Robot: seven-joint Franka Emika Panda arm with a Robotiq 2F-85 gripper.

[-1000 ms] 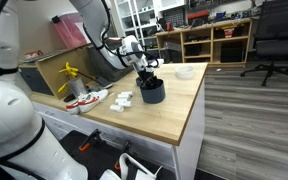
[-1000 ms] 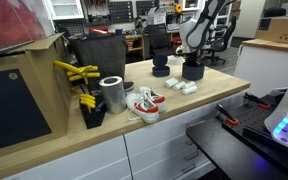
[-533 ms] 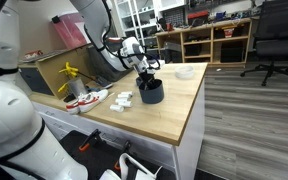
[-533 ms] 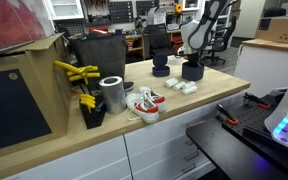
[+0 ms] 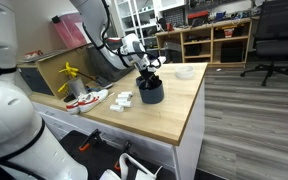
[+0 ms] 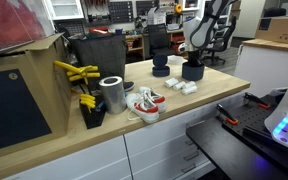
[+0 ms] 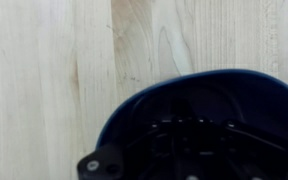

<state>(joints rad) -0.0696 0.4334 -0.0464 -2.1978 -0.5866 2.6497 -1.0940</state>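
A dark blue cup (image 5: 151,92) stands upright on the wooden table (image 5: 174,115), and shows in both exterior views (image 6: 193,71). My gripper (image 5: 148,75) hangs straight over it with its fingertips down inside the cup. In the wrist view the cup's rim (image 7: 189,79) fills the lower half. The gripper (image 7: 179,150) is a dark shape inside the cup. Its jaws are lost in the dark, so I cannot tell whether they are open or holding anything.
Small white pieces (image 5: 123,99) and red-and-white shoes (image 6: 144,102) lie beside the cup. A metal can (image 6: 112,94), yellow tools (image 6: 76,72) and a black box (image 6: 96,52) stand further along. A white bowl (image 5: 185,72) sits near the table's far edge. An office chair (image 5: 269,40) stands beyond.
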